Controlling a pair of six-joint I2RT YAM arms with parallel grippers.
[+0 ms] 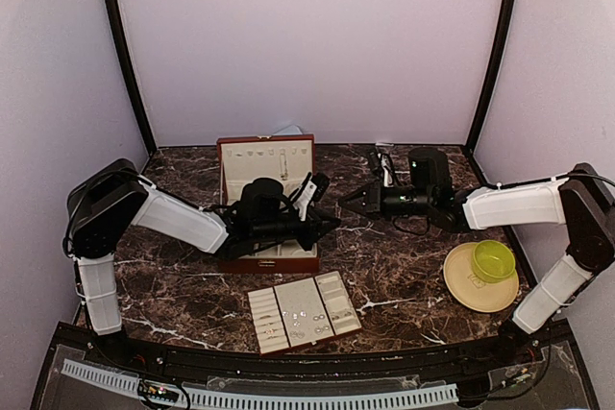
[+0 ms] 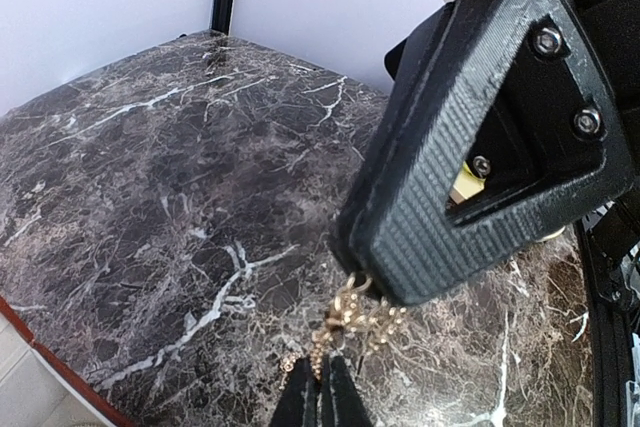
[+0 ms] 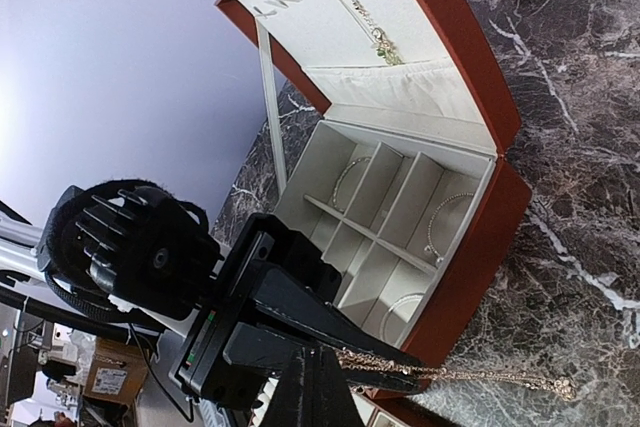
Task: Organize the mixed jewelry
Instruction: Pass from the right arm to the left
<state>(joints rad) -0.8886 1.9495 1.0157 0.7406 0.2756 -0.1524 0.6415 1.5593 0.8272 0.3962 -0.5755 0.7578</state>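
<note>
both grippers, left gripper and right gripper, met above the worktop beside the open jewelry box, jaws of each pinched on a gold chain strung between them, likely mid-handover.

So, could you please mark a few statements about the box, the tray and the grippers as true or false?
1. The box stands with its lid open. True.
2. The green bowl sits on the tray. False: it sits on the yellow plate, at the right.
3. The left gripper is shut on a gold chain. True.
4. Every compartment of the box is empty. False: bracelets lie in several of them.
5. The tray lies behind the box, by the back wall. False: it lies in front of the box, nearer the arm bases.
</note>
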